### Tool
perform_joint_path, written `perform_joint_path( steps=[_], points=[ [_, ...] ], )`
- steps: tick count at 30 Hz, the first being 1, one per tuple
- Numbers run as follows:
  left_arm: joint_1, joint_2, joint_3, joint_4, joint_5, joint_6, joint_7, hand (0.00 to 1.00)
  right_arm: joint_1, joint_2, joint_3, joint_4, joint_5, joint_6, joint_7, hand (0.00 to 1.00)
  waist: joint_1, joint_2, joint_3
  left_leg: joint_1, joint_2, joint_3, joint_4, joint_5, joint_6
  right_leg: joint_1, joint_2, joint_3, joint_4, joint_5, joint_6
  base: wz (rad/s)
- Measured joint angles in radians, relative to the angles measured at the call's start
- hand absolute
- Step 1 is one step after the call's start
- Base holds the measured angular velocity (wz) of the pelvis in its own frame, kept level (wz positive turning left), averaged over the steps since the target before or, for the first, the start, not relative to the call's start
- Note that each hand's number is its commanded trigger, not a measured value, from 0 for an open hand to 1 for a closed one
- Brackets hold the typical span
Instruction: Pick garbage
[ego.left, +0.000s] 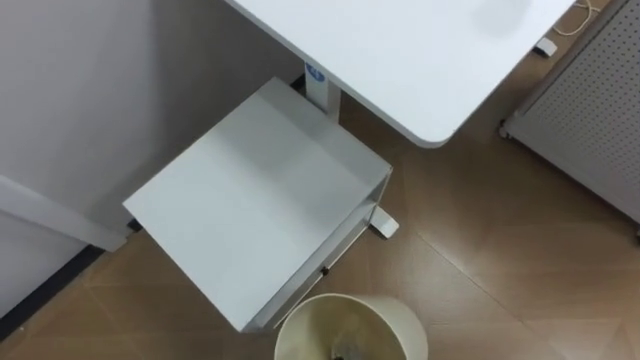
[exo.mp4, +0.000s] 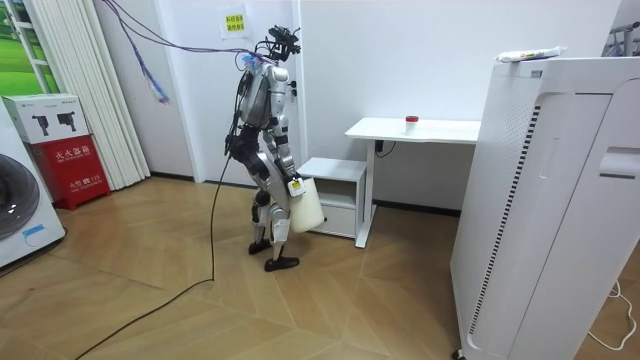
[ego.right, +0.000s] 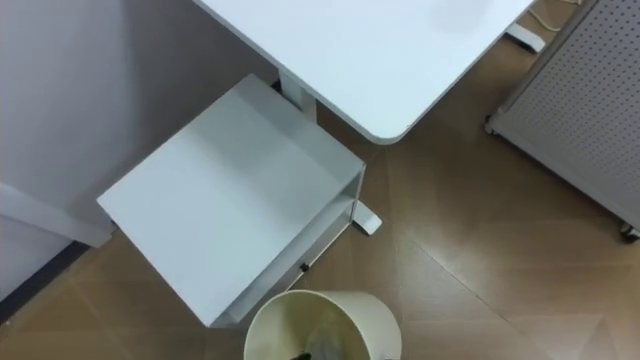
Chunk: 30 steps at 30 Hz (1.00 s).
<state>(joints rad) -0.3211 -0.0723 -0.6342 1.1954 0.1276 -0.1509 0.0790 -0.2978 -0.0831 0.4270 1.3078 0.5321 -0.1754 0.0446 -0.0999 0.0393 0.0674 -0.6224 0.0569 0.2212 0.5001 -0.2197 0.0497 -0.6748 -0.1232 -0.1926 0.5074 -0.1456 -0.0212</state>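
Cream plastic round waste bin, probably light and thin-walled, best taken by its stiffer rim, hangs at the right hand near the white bench's rounded corner; that hand grips it.

Cabinet beside bin, floor open right

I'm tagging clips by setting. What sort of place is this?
Probably a home-like room, perhaps a test apartment: a white desk against the wall, a low white cabinet beside it, a washing machine on the wood floor.
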Motion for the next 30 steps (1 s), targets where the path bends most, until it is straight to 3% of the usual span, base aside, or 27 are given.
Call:
perform_joint_path(
  steps=[8,14,18,23,25,27,30],
  points=[
    [0.001,0.0,0.0,-0.04,0.018,0.001,0.0,0.0,-0.001,-0.003,-0.021,-0.002,-0.008,0.002,0.002,1.0,-0.003,0.008,0.0021,0.01,0.0,0.01,-0.016,0.001,0.0,0.002,0.0,0.005,-0.001,-0.001,0.0,-0.02],
    [0.019,0.018,0.002,-0.117,0.025,-0.004,0.007,0.0,0.011,-0.02,-0.021,-0.001,0.041,0.002,0.014,1.0,-0.003,0.019,0.0054,0.054,-0.003,0.021,-0.025,0.001,0.0,0.037,-0.001,0.015,-0.006,-0.006,0.005,-0.03],
    [0.038,0.05,0.023,-0.15,0.034,-0.014,0.007,0.0,0.049,-0.04,-0.075,0.002,0.058,-0.002,0.04,1.0,-0.007,0.023,0.0045,0.119,-0.019,0.023,-0.052,0.001,-0.001,0.08,-0.013,0.024,0.005,-0.029,0.01,0.0],
    [0.061,0.092,0.063,-0.216,0.035,-0.03,0.011,0.0,0.084,-0.055,-0.122,0.007,0.091,0.001,0.038,1.0,-0.011,0.022,0.0041,0.19,-0.02,0.025,-0.063,-0.001,-0.003,0.15,-0.011,0.025,-0.01,-0.035,0.013,-0.01],
    [0.075,0.105,0.065,-0.255,0.037,-0.048,0.024,0.0,0.105,-0.067,-0.138,-0.001,0.092,0.0,0.042,1.0,-0.012,0.02,0.0018,0.222,-0.023,0.026,-0.078,-0.002,-0.004,0.179,-0.011,0.026,-0.017,-0.036,0.015,0.0],
    [0.103,0.124,0.081,-0.308,0.042,-0.065,0.029,0.0,0.121,-0.075,-0.166,-0.001,0.09,-0.003,0.049,1.0,-0.037,0.02,-0.0018,0.271,-0.027,0.026,-0.102,-0.002,-0.004,0.224,-0.01,0.026,-0.032,-0.034,0.019,0.0],
    [0.134,0.135,0.082,-0.363,0.057,-0.07,0.029,0.0,0.164,-0.084,-0.18,0.0,0.095,-0.009,0.054,1.0,-0.053,0.019,-0.0212,0.346,-0.031,0.032,-0.141,-0.001,-0.004,0.292,-0.006,0.028,-0.062,-0.033,0.025,-0.07]
  ],
)
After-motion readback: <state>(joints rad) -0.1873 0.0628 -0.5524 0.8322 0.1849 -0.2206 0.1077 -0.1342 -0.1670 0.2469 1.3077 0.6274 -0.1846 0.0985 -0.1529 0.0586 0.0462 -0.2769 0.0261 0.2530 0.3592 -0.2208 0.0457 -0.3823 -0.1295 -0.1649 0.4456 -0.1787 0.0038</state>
